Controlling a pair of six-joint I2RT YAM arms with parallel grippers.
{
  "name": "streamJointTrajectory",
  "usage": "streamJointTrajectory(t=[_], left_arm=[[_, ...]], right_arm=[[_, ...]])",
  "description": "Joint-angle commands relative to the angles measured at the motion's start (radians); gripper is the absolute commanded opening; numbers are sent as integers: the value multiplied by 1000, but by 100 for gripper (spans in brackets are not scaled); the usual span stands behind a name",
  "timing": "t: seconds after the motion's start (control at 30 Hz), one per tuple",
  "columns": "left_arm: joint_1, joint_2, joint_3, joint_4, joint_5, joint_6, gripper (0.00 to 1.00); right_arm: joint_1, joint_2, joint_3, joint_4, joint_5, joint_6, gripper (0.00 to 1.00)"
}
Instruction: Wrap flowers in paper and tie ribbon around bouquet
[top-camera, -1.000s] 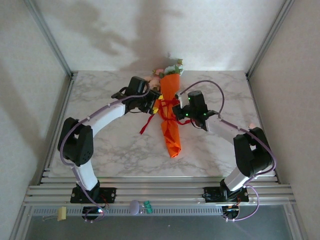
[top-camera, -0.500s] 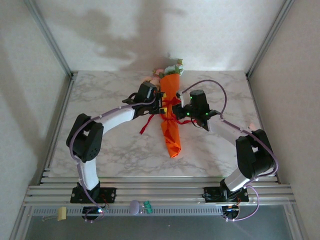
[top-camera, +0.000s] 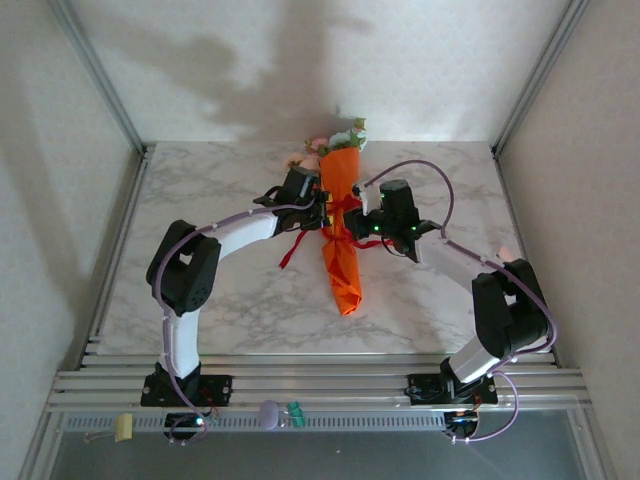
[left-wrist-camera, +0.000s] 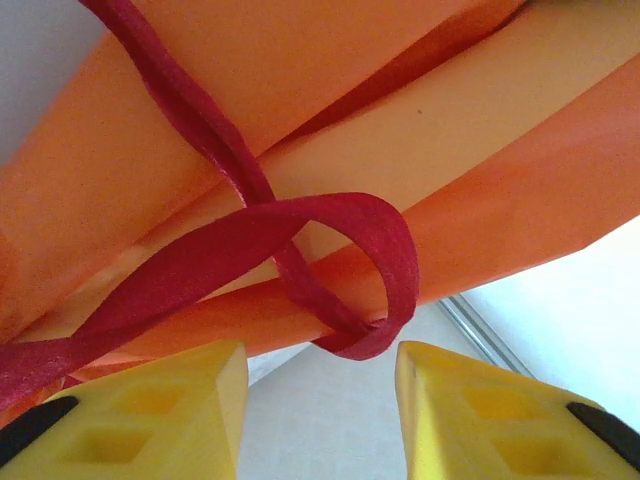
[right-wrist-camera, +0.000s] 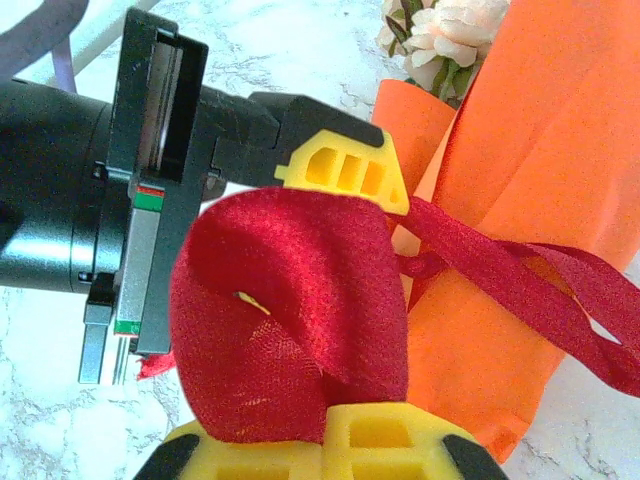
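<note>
The bouquet (top-camera: 340, 255), a slim cone of orange paper (left-wrist-camera: 480, 120), lies lengthwise on the marble table with the flowers (top-camera: 338, 140) at its far end. A red ribbon (top-camera: 341, 207) crosses its middle, and one tail trails off to the left. My left gripper (top-camera: 321, 211) is against the cone's left side. It is open, and a knotted ribbon loop (left-wrist-camera: 385, 260) hangs just beyond its yellow fingertips (left-wrist-camera: 225, 385), with nothing between them. On the cone's right side, my right gripper (right-wrist-camera: 335, 425) is shut on a bunched fold of ribbon (right-wrist-camera: 290, 320).
The loose ribbon tail (top-camera: 290, 250) lies on the marble table (top-camera: 200, 290) left of the cone. Metal frame posts and pale walls close in the back and sides. In the right wrist view, the left gripper's black body (right-wrist-camera: 150, 190) sits right behind the held ribbon.
My left arm has swung right and closed in on the bouquet's left side, and its jaws have narrowed somewhat. The right gripper and the bouquet have stayed put.
</note>
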Motion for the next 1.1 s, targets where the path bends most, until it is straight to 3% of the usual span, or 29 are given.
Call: streamJointTrajectory(t=[0.0,0.27,0.7,1.0,1.07], left_arm=[[9,20,23,-39,-20,-67,42],[10,49,30,-28,-9,-49,40],[16,41,9,64,-19,-2,22],[10,-70,-60,48,-56,-5,25],[9,-77,-53,37,-52,-4,35]], right_arm=[[0,-28,-9,-6,-28,10,0],[0,-24,-8,0,-36,19,0],[0,-25,-2,-14,-61,18,0],[-1,-29,-6,-14,-62,22,0],[-2,-19,4,-25,-62,28,0]])
